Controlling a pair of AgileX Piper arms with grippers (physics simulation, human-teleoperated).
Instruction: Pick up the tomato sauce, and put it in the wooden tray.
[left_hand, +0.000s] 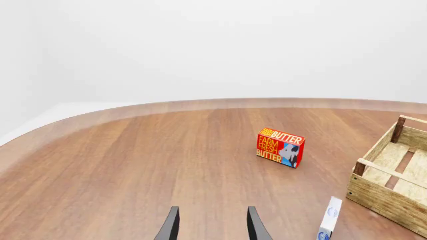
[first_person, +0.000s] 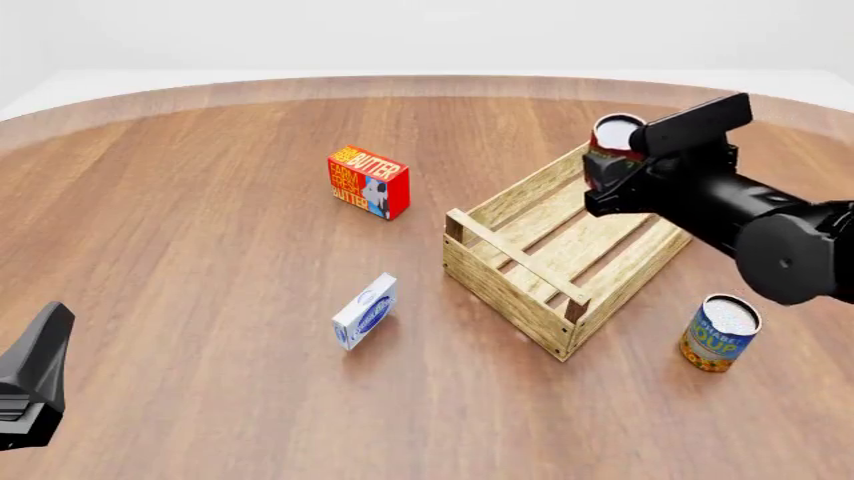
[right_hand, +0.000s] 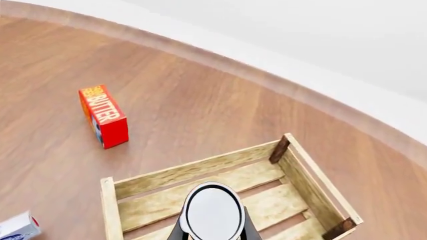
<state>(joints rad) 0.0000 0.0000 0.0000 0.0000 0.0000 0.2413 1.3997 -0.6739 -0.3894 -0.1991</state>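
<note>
A round-edged, brown wood-grain table (first_person: 200, 200) fills the scene, with a plain white background beyond its curved far rim.

Much of the small tomato sauce can (first_person: 615, 134) is hidden: from the front only its silver top and a sliver of red label show above the black right arm, and the right wrist view gives just the silver lid (right_hand: 212, 212) with dark fingers (right_hand: 248, 231) close against both sides. The right gripper (first_person: 617, 165) is clamped on the can, holding it in the air over the far end of the large light-wood slatted tray (first_person: 514, 275). That arm reaches in from the right, its wrist camera block raised above the crate.

The left gripper (left_hand: 212, 225) sits low at the front view's left edge, mostly cut off; its wrist view shows two dark fingertips parted with nothing between them.

On the table lie a red "Farm Fresh Butter" box (first_person: 367, 182), a small white-and-blue carton (first_person: 364, 311) near the tray's front corner, and a blue-and-yellow soup can (first_person: 719, 333) standing to the tray's right.
</note>
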